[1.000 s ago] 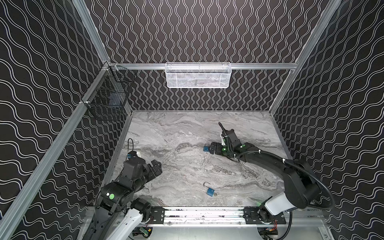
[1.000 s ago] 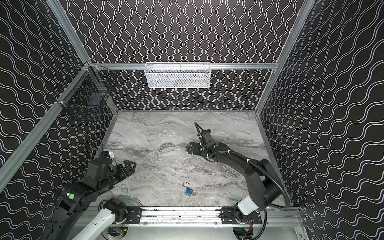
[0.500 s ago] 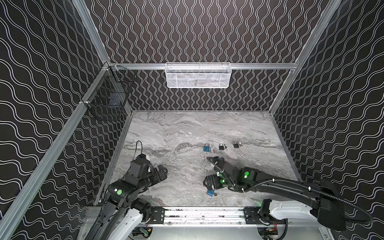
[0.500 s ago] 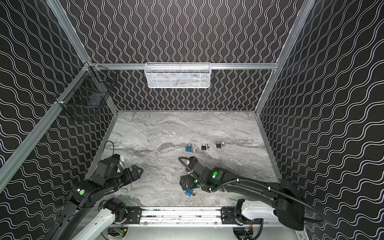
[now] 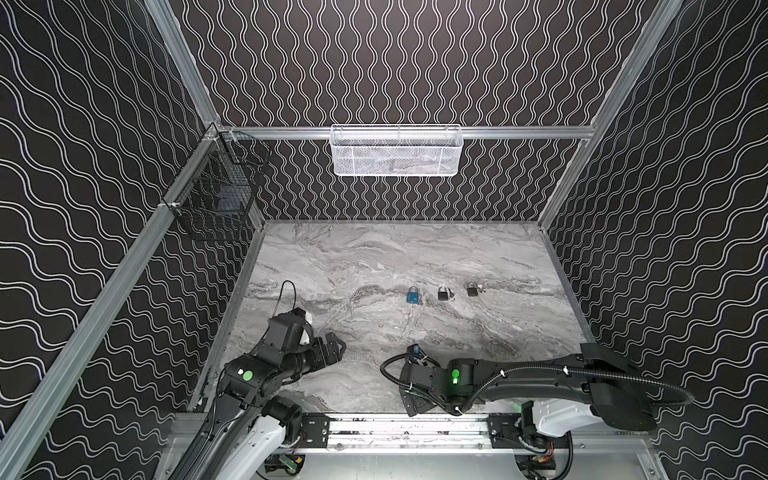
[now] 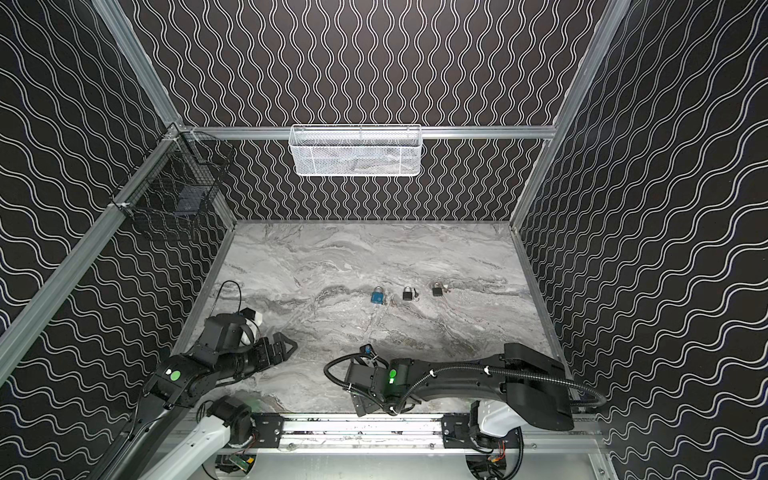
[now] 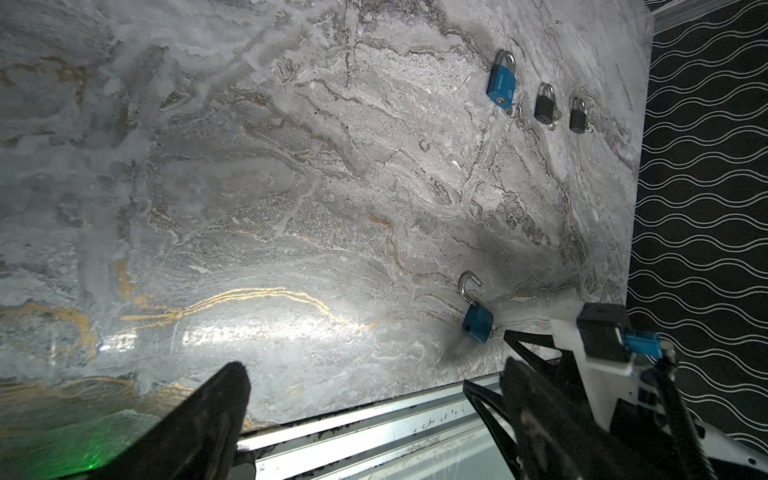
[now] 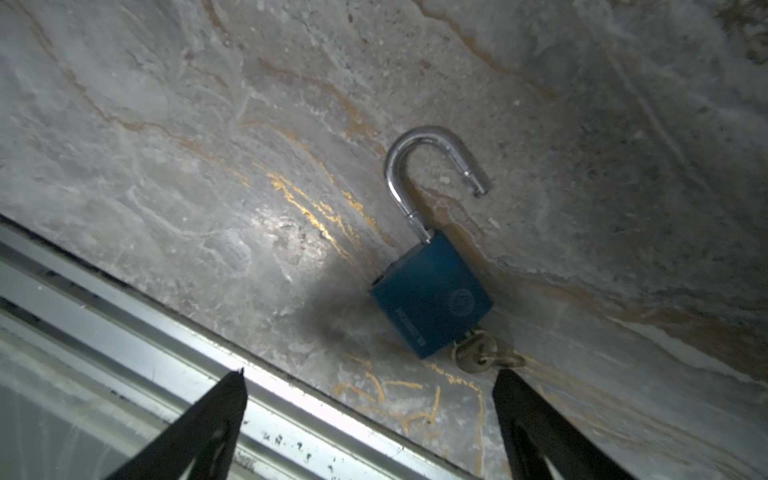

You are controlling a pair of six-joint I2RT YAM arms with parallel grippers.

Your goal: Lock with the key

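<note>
Padlock with its shackle (image 8: 415, 166) swung free lies flat at the 6 o'clock edge of the marble-patterned table (image 5: 353, 257), just beside the front rail (image 8: 124, 332). This open blue padlock (image 8: 430, 295) has a key (image 8: 473, 353) seated in its base. The right gripper (image 8: 372, 374) is poised at the lock with its jaws spread wide and nothing between them. Both fingertips are apart from the lock body, and the key sits near one of them. In both top views the right arm hides this lock. The left gripper (image 5: 334, 351), at about 8 o'clock on the table, also stands wide and empty, well apart from every lock. Toward 1 o'clock from the table's centre, three closed locks sit in a row: a shut blue padlock (image 5: 413, 296), a middle black padlock (image 5: 443, 294) and an end black padlock (image 5: 472, 289).
</note>
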